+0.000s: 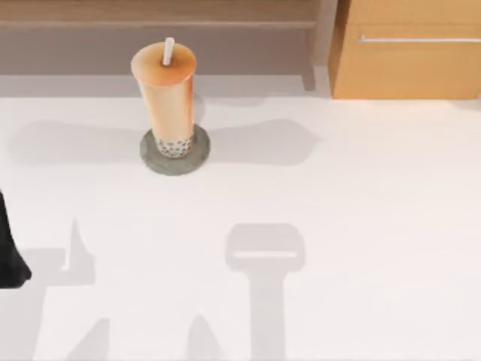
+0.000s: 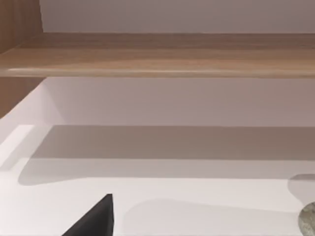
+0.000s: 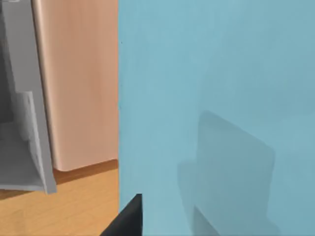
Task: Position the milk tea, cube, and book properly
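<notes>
Standing upright on one flat grey disc (image 1: 174, 154) toward the back left of the white table (image 1: 361, 226), a single milk tea (image 1: 167, 98) carries one white straw (image 1: 168, 51) through its orange lid. My left arm (image 1: 10, 248) sits at the table's left edge, and its wrist view catches the disc's rim (image 2: 308, 217) beneath a wooden shelf (image 2: 157, 56). Whether either gripper is spread or pressed together, I cannot tell; the right wrist view faces one pale blue surface (image 3: 216, 98).

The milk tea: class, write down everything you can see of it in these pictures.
The milk tea is a tall clear cup of peach-orange milky drink with dark pearls settled at its base, an orange lid and a white straw poking through the top. It stands upright on a flat grey round disc, toward the back left of the white table. Nothing else touches it.
</notes>
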